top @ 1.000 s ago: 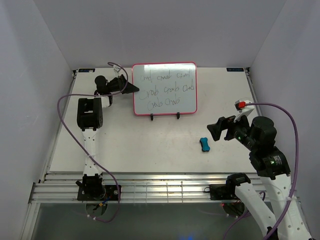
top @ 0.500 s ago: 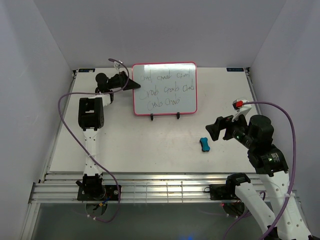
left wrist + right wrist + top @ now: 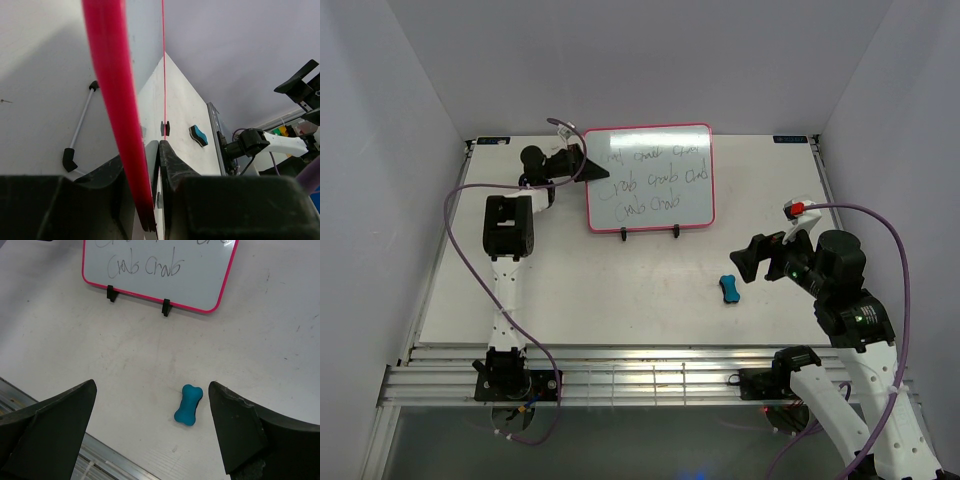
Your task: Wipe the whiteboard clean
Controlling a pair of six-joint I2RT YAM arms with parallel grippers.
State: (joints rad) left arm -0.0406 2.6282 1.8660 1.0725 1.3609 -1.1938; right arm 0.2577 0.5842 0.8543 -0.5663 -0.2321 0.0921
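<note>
Pink board (image 3: pixel 650 178) edge sits inside left gripper (image 3: pixel 147 155), grip unclear. Right gripper (image 3: pixel 152 385), spread wide, should centre on eraser (image 3: pixel 188 404) at 5 o'clock.

- Bright, even light is cast; shadows are soft.
- Glare is seen on the whiteboard (image 3: pixel 632 140) beside the left gripper (image 3: pixel 600 172).
- Its frame is blurred between that gripper's jaws.

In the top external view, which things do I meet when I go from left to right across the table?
left arm → whiteboard → eraser → right arm
</note>
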